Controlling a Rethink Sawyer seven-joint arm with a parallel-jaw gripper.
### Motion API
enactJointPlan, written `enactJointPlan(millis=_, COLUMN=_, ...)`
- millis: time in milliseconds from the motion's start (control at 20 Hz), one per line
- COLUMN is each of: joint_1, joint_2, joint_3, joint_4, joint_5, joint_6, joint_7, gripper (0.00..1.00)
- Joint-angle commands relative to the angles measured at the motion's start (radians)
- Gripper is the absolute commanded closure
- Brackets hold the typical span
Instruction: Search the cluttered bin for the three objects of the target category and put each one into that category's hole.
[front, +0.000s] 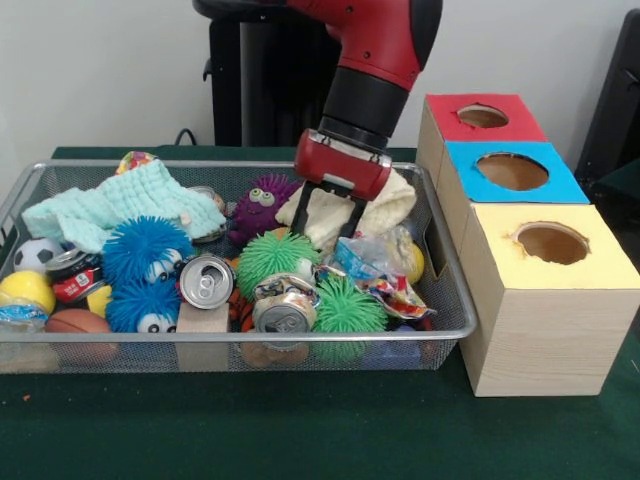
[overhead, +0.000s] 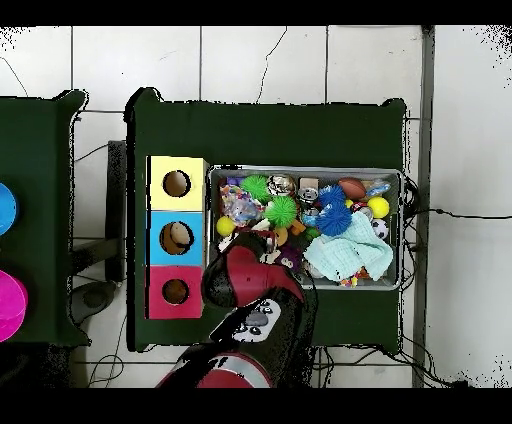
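Gripper (front: 325, 222) is down in the wire mesh bin (front: 455, 300) mid-desk, fingers spread apart over a cream cloth (front: 325, 215). Red-topped box's hole (front: 482, 116) sits by the desk's far edge.

You're getting soft, even room light in the front view, so only faint shadows sit on the green bench (front: 300, 430) under the mesh bin (front: 455, 325). A bit of glare pops off the can tops (front: 207, 281), and everything looks slightly soft. From overhead the white floor tiles (overhead: 300, 60) read bright while the bench goes very dark.
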Motion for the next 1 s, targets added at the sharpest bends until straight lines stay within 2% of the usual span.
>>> enactJointPlan(millis=50, joint_1=-0.045, joint_2=0.109, joint_3=0.004, joint_4=-0.001, joint_5=0.081, joint_6=-0.097, joint_7=0.208, gripper=0.0)
enactJointPlan(millis=300, joint_1=-0.059, joint_2=0.15, joint_3=-0.009, joint_4=-0.024, joint_5=0.096, joint_6=-0.168, joint_7=0.196, gripper=0.0)
enactJointPlan(millis=350, joint_1=-0.052, joint_2=0.16, joint_3=-0.024, joint_4=-0.029, joint_5=0.112, joint_6=-0.197, joint_7=0.196, gripper=0.0)
enactJointPlan(millis=400, joint_1=-0.036, joint_2=0.183, joint_3=-0.055, joint_4=-0.039, joint_5=0.148, joint_6=-0.277, joint_7=0.197, gripper=0.0)
enactJointPlan(millis=500, joint_1=-0.034, joint_2=0.201, joint_3=-0.071, joint_4=-0.044, joint_5=0.179, joint_6=-0.361, joint_7=0.195, gripper=0.0)
enactJointPlan(millis=600, joint_1=-0.036, joint_2=0.207, joint_3=-0.08, joint_4=-0.051, joint_5=0.194, joint_6=-0.417, joint_7=0.182, gripper=0.0)
enactJointPlan(millis=850, joint_1=-0.055, joint_2=0.207, joint_3=-0.082, joint_4=-0.082, joint_5=0.207, joint_6=-0.477, joint_7=0.142, gripper=0.0)
enactJointPlan(millis=1000, joint_1=-0.039, joint_2=0.198, joint_3=-0.106, joint_4=-0.07, joint_5=0.251, joint_6=-0.539, joint_7=0.133, gripper=0.0)
